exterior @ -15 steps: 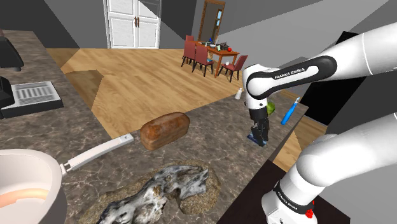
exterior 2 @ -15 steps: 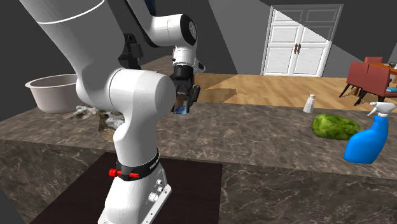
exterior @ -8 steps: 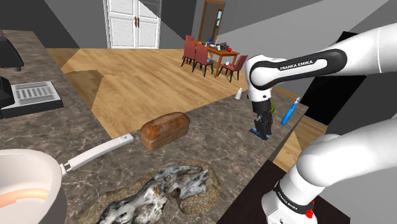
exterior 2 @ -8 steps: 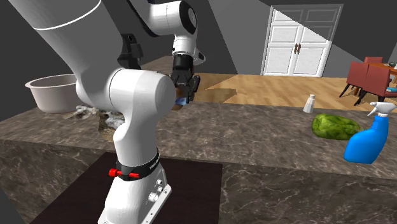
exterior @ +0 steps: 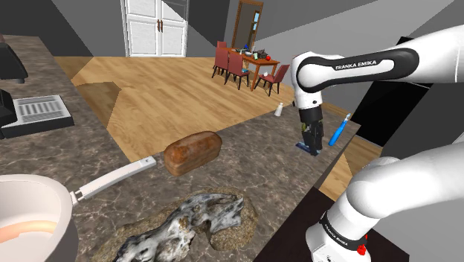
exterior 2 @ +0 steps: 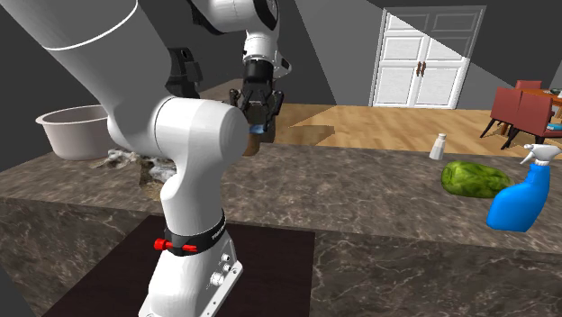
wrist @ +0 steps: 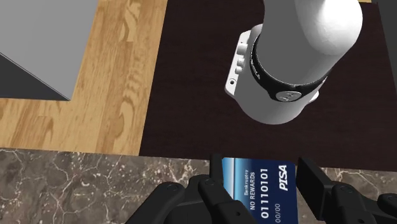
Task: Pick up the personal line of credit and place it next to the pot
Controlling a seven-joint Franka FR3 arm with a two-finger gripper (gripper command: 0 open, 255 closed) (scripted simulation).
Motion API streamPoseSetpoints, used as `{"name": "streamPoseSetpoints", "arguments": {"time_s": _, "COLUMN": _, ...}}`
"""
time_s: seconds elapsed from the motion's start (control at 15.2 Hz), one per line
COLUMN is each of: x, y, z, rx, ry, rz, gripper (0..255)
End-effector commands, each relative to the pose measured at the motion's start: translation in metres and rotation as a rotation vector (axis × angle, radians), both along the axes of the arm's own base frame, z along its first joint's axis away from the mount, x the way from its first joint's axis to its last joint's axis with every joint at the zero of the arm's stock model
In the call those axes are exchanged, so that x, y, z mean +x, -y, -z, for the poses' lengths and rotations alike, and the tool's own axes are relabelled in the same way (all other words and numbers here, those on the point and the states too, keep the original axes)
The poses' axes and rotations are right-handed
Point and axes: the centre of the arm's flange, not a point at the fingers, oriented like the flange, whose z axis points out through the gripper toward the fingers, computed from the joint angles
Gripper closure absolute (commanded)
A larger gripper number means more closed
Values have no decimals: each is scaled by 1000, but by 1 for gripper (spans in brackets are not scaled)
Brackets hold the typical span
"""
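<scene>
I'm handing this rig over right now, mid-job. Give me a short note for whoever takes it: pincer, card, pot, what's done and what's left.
Pincer: shut on the blue card, holding it clear of the marble counter.
Pot: white, at the shoulder view's lower left, far across the counter from the card.
Done: card grasped and off the counter.
Left: carry it past the bread loaf and the grey gnarled lump, probably keeping it high, set it down beside the pot, then release.
</scene>
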Motion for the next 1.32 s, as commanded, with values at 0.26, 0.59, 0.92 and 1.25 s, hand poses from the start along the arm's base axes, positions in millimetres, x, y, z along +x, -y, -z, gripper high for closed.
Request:
{"name": "streamPoseSetpoints", "arguments": {"time_s": 0.26, "x": 2, "y": -27, "z": -18, "rx": 0, "ry": -1, "rz": 0, "gripper": 255}}
{"name": "streamPoseSetpoints", "arguments": {"time_s": 0.59, "x": 5, "y": -92, "z": -18, "rx": 0, "ry": -1, "rz": 0, "gripper": 255}}
{"name": "streamPoseSetpoints", "arguments": {"time_s": 0.92, "x": 9, "y": -158, "z": -18, "rx": 0, "ry": -1, "rz": 0, "gripper": 255}}
{"name": "streamPoseSetpoints", "arguments": {"time_s": 1.25, "x": 13, "y": -224, "z": -18, "rx": 0, "ry": -1, "rz": 0, "gripper": 255}}
